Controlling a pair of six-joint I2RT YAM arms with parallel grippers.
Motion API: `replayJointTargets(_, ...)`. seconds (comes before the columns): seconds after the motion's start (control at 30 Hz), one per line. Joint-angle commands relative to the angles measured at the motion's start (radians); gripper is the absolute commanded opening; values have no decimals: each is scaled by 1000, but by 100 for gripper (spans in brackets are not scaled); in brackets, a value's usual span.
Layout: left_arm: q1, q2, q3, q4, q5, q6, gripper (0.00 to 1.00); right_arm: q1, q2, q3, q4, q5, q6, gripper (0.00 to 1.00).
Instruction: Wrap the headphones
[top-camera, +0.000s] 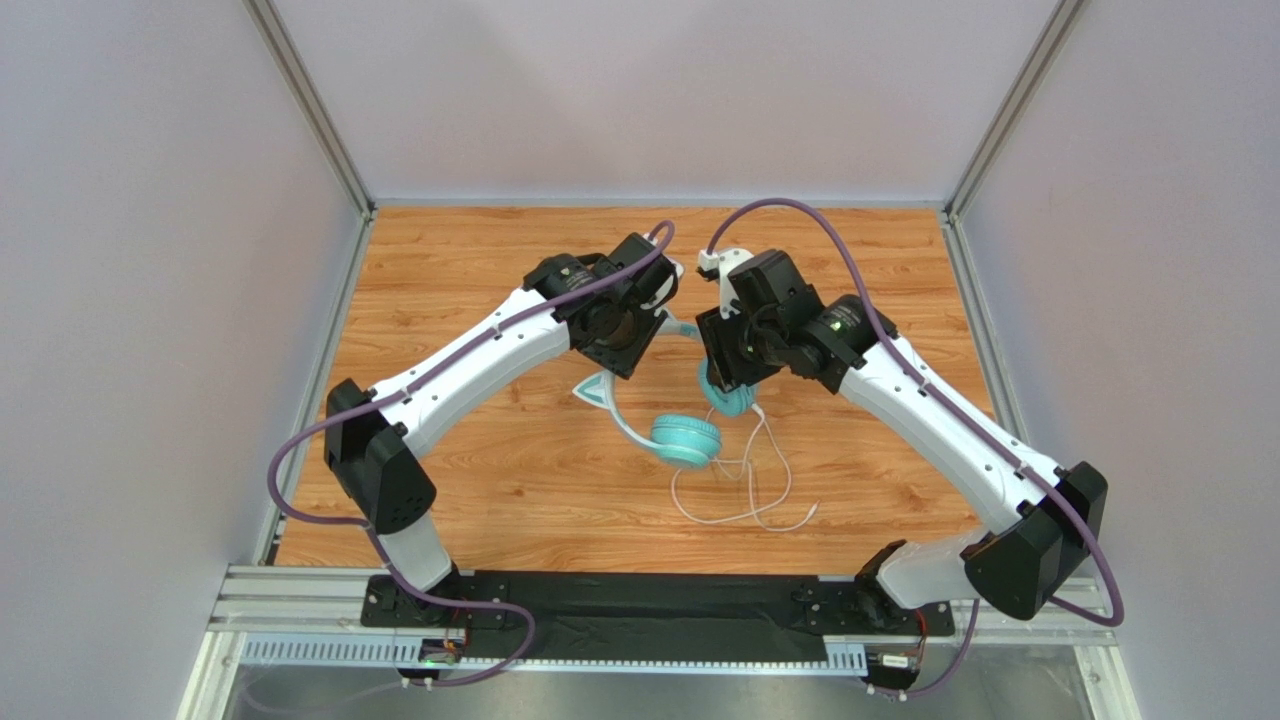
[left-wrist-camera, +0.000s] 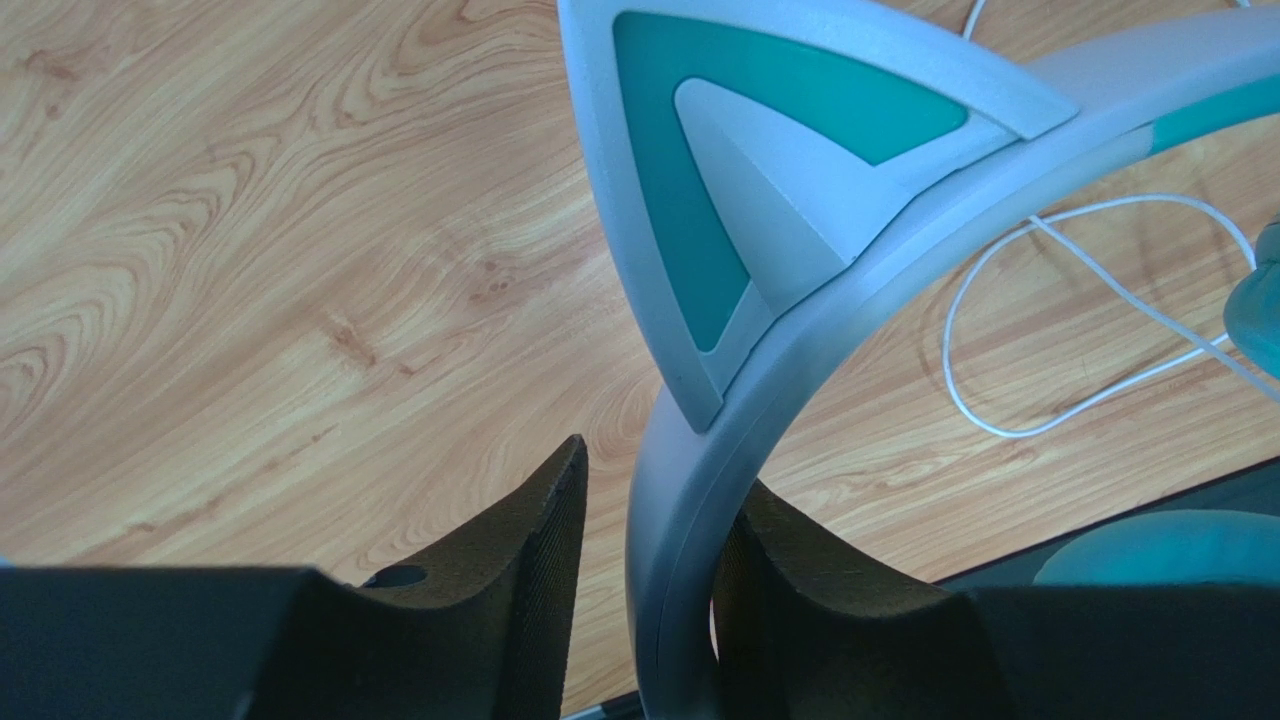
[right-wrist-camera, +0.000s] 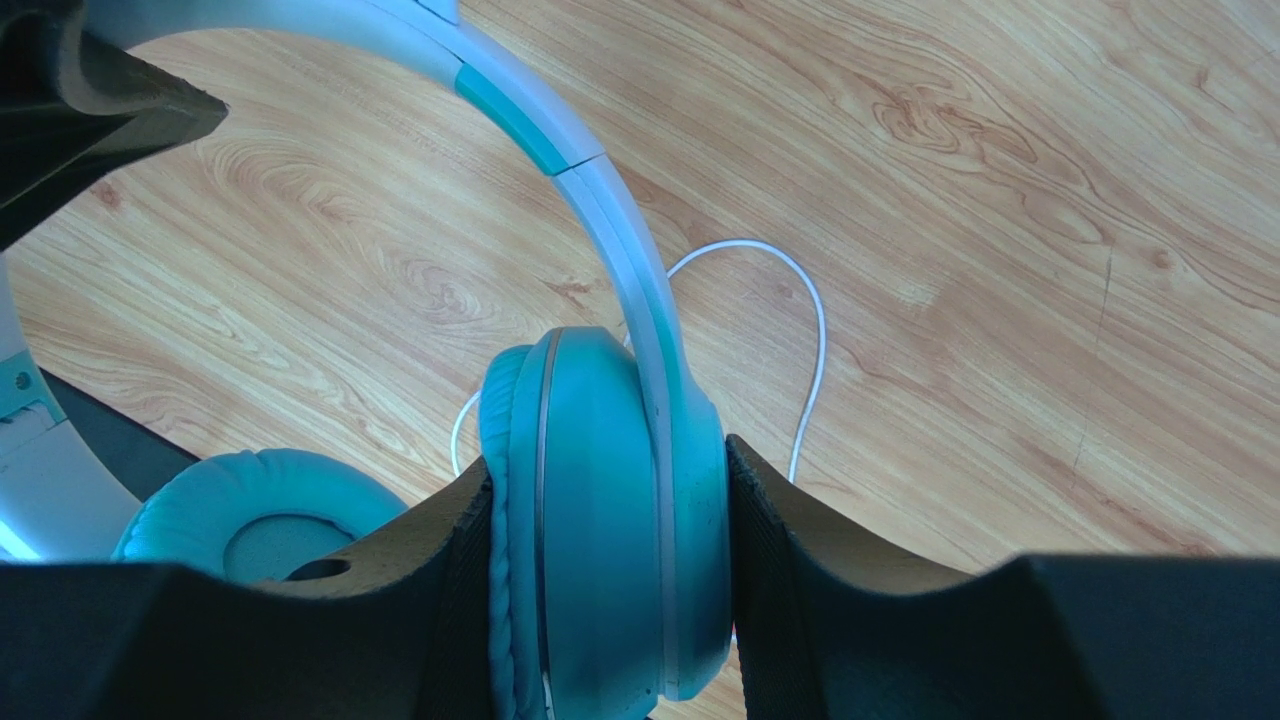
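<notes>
Teal ear cup (right-wrist-camera: 601, 510) clamped in right jaws; left jaws, seemingly open, straddle headband (left-wrist-camera: 679, 525).

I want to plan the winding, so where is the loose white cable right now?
In the top view the white cable lies in loose loops on the table, right of centre, just nearer the arm bases than the teal ear cup held in the air there.

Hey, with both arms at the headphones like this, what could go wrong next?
The left gripper straddles the headband off-centre, with a gap at one finger; closing may twist it. The right gripper pinches a rounded ear cup, which might slip out. The white cable lies in loose loops on the table and could snag.
</notes>
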Motion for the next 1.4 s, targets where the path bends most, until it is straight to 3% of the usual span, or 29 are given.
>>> replayJointTargets(0.0,-7,-19,46,-9,-27,12,41,6,-39,50,28,24,-8,0)
replayJointTargets(0.23,-16,-20,54,-14,-30,12,40,17,-30,50,11,49,-14,0)
replayJointTargets(0.37,-18,-28,63,9,48,2,45,18,-24,52,6,60,-9,0)
replayJointTargets(0.47,-18,-31,63,25,77,-1,41,21,-19,57,6,60,-8,0)
replayJointTargets(0.5,-21,-28,64,23,77,1,34,23,-19,60,6,60,-8,0)
replayJointTargets(0.67,-19,-25,54,23,80,4,36,28,-21,75,-1,60,-8,0)
replayJointTargets(0.77,-19,-23,48,20,60,2,25,32,-22,75,-3,61,-3,0)
replayJointTargets(0.83,-19,-22,46,15,42,2,13,34,-22,72,-6,67,2,1)
replayJointTargets(0.87,-19,-23,48,11,19,5,10,32,-25,73,-12,67,3,10)
replayJointTargets(0.9,-19,-23,49,9,4,7,0,32,-27,81,-18,61,15,50)
replayJointTargets(0.97,-19,-26,64,-14,-30,19,0,32,-42,109,-58,72,31,88)
replayJointTargets(1.0,-19,-32,71,-21,-38,24,0,31,-64,148,-75,89,35,100)
replayJointTargets(1.2,-13,-112,188,-53,-167,22,0,28,-168,337,-178,162,-4,100)
replayJointTargets(1.3,-1,-161,290,-69,-302,-40,0,26,-370,209,-28,228,-11,100)
replayJointTargets(1.37,15,-221,310,-46,-303,-62,0,28,-484,-36,191,232,-26,100)
